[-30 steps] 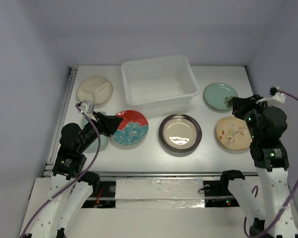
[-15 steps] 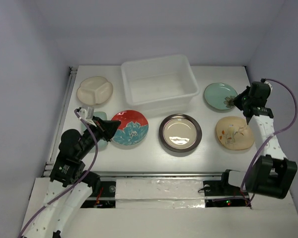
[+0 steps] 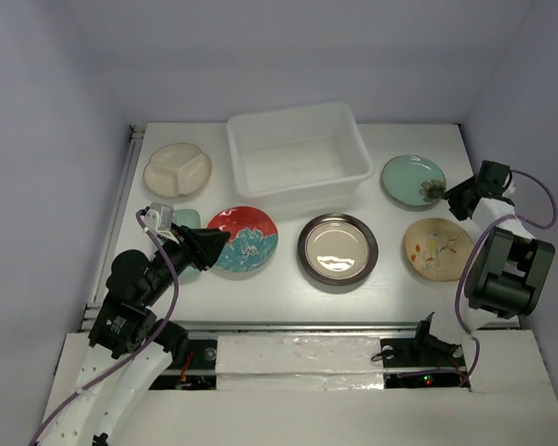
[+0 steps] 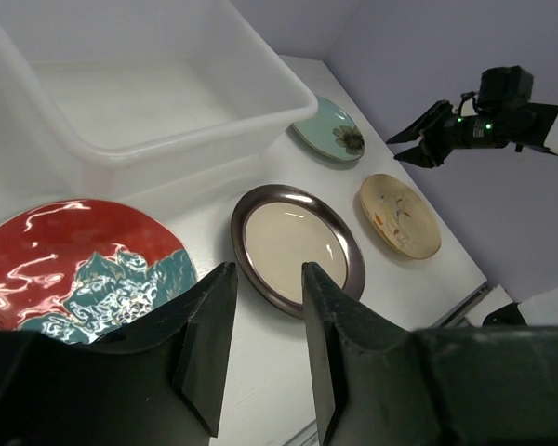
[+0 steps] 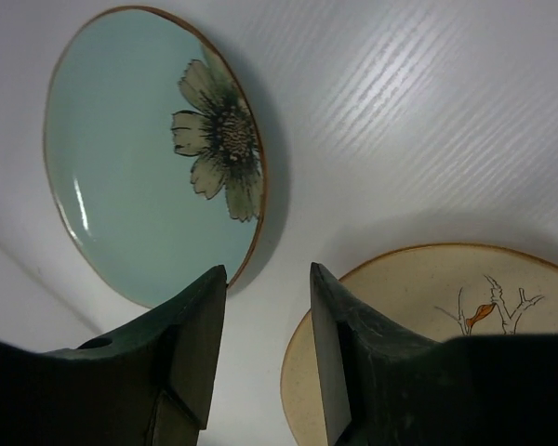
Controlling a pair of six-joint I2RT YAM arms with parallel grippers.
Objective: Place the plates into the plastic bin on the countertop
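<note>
The plastic bin point(image 3: 298, 158) stands empty at the back centre of the countertop point(image 3: 288, 288). Around it lie a cream divided plate point(image 3: 177, 169), a red plate with a teal flower point(image 3: 244, 239), a dark-rimmed metallic plate point(image 3: 338, 248), a pale teal plate point(image 3: 413, 178) and a cream floral plate point(image 3: 437, 248). A small mint plate point(image 3: 184, 219) is partly hidden under my left arm. My left gripper point(image 4: 268, 271) hangs open and empty over the red plate's point(image 4: 74, 265) left edge. My right gripper point(image 5: 267, 271) is open and empty above the gap between the teal plate point(image 5: 139, 167) and the floral plate point(image 5: 428, 325).
A metal rail point(image 3: 121, 214) runs along the countertop's left edge. Grey walls close in the back and both sides. The right arm's elbow point(image 3: 507, 269) sits off the table's right edge.
Both grippers have gone from shut to open. The right arm has swung out to the right and its gripper moved toward the teal plate's right side. The left gripper shifted slightly forward.
</note>
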